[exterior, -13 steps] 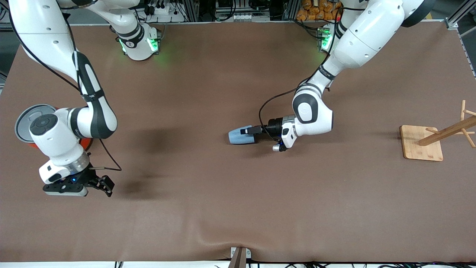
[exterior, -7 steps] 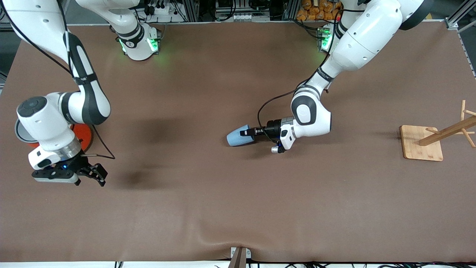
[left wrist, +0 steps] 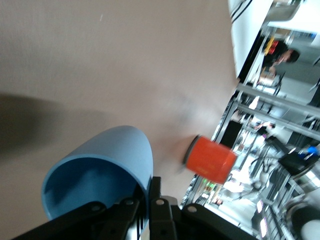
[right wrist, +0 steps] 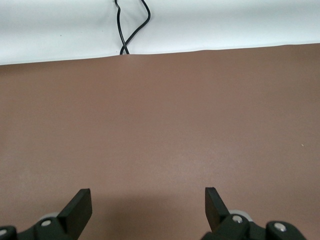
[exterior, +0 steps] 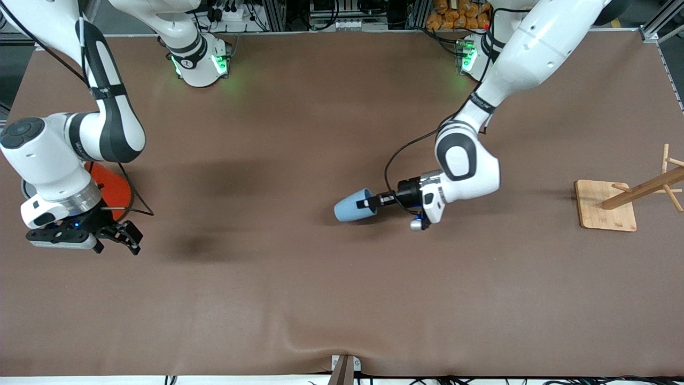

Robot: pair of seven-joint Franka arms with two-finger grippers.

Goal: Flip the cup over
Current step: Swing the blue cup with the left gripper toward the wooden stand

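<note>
The light-blue cup [exterior: 352, 208] is tilted on its side at the middle of the table, its darker-blue mouth turned toward the left arm's end. My left gripper [exterior: 370, 203] is shut on the cup's rim. In the left wrist view one finger is inside the cup [left wrist: 102, 167] and the other presses the outside wall, with the left gripper [left wrist: 150, 192] clamping the wall between them. My right gripper [exterior: 124, 238] hangs open over the table at the right arm's end, and nothing lies between its fingertips [right wrist: 80, 202].
An orange can [exterior: 116, 188] with a grey lid stands at the right arm's end, partly hidden by the right arm; it also shows as the orange can [left wrist: 210, 160] in the left wrist view. A wooden rack on a square base [exterior: 605, 207] stands at the left arm's end.
My left gripper has shut on the cup's rim and lifted the cup. The right arm has drawn back toward its own end of the table.
</note>
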